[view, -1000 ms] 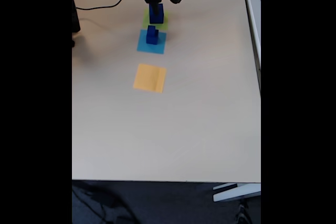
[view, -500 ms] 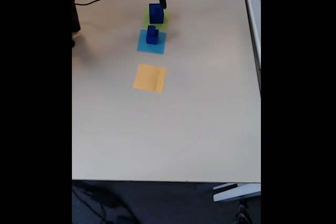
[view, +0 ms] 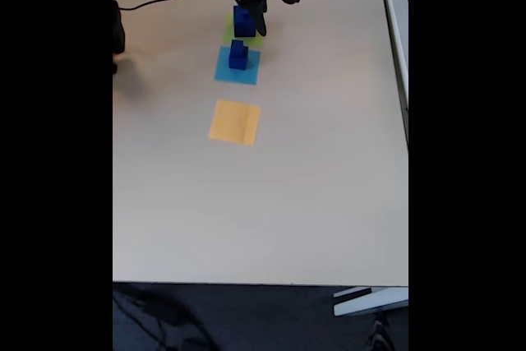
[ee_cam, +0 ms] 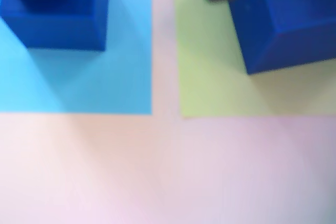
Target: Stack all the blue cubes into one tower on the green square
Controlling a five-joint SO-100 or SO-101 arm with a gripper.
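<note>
Three flat paper squares lie in a row on the pale beige surface (view: pixel 312 187): a yellow-green paper square (view: pixel 244 36) farthest from the fixed camera, a light-blue paper square (view: pixel 237 66) just beside it, and an orange paper square (view: pixel 234 122) a little apart and nearer. One large glossy dark-blue cube (view: pixel 244 21) stands on the green patch; in the wrist view it sits toward one corner (ee_cam: pixel 286 19). On the light-blue patch stands a medium dark-blue cube carrying a smaller one on top (view: pixel 238 54), also seen close in the wrist view (ee_cam: pixel 55 11).

The black arm's fingers (view: pixel 260 25) hang just to the right of the large cube in the fixed view, seemingly touching nothing. Whether they stand apart or together I cannot tell; they are too small and dark there, and the wrist view gives a blurred dark tip only.

The base of the tower looks placed, so the step in hand is likely fetching the pair from the light-blue patch. To do it well, spread the fingers wide enough for the medium cube, come down square to its faces, and close low on the medium cube so the small cube rides along undisturbed. Lift straight up, clear the large cube's top edge, then centre before lowering, since an off-centre set-down could tip the stack.
</note>
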